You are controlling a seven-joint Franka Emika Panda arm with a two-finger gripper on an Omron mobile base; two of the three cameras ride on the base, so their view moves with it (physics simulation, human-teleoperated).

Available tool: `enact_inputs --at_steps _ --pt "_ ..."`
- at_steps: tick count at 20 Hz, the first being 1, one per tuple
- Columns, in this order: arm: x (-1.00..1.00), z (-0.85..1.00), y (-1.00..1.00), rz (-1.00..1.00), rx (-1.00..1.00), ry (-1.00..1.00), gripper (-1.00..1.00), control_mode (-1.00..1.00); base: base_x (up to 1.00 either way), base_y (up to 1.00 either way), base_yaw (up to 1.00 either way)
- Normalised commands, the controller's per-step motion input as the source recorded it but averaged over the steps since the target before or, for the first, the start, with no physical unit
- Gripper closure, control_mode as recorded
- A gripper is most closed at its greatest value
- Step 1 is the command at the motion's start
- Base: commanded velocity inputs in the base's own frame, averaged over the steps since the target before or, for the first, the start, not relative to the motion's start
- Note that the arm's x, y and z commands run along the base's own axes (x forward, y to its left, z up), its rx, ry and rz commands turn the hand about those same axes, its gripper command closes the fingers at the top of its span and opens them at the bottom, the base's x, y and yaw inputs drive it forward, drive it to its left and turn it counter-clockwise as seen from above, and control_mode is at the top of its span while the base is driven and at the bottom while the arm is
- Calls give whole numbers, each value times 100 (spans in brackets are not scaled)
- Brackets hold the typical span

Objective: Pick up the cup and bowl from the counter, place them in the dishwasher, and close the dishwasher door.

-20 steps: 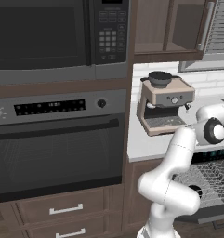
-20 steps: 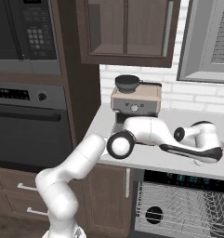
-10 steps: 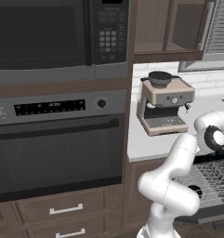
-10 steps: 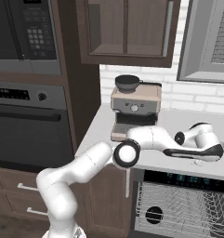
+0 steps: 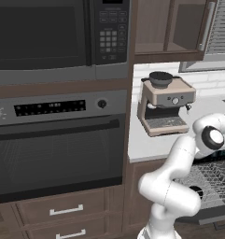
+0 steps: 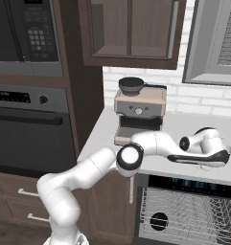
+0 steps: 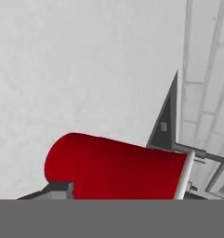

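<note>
A red cup (image 7: pixel 118 169) stands on the pale counter (image 7: pixel 85 69) close ahead of my gripper (image 7: pixel 125 194). One dark fingertip (image 7: pixel 57 188) shows beside the cup's left end, and the jaws look spread wide with the cup near them. In the base views my hand (image 6: pixel 208 148) reaches right, low over the counter (image 6: pixel 100 131), above the dishwasher (image 6: pixel 193 184). The dishwasher stands open, its grey wire rack (image 6: pixel 184 215) (image 5: pixel 209 179) pulled out. The bowl is out of view.
A beige coffee machine (image 6: pixel 138 112) (image 5: pixel 165 105) sits at the back of the counter, left of my hand. A black oven (image 5: pixel 58 149) and microwave fill the tall unit on the left. White brick wall (image 7: pixel 206 93) lies beyond the cup.
My arm has sunk a little toward the counter, the elbow dropping and the hand easing lower. The scene itself has not shifted.
</note>
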Motion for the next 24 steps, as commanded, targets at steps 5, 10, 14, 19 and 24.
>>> enact_inputs --at_steps 5,10,14,19,24 --pt "-29 12 21 -3 16 0 100 -100 0 0 0" --pt "-89 63 37 -2 21 -2 100 -100 0 0 0" --pt "-100 55 33 -1 23 0 100 -100 0 0 0" --pt "-100 9 13 0 25 0 100 -100 0 0 0" --pt "-100 0 0 0 27 0 100 -100 0 0 0"
